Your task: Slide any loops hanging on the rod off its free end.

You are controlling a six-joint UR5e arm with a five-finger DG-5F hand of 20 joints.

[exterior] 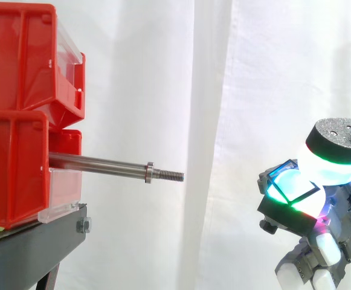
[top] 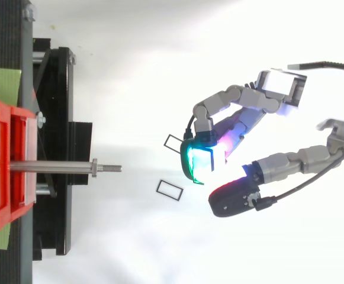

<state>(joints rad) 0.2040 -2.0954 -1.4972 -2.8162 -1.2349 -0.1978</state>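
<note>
Parks hand [top: 237, 121] at frame right, well apart from bare rod [exterior: 103, 164] at left, probably because two loops [top: 169, 189] lie off it; cannot tell its grip.

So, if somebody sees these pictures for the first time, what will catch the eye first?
Probably the red bins stacked at the left, with a steel rod sticking out level toward the right, no loop hanging on it. Next comes the hand at the right, well apart from the rod's threaded end, glowing green and magenta.
</note>
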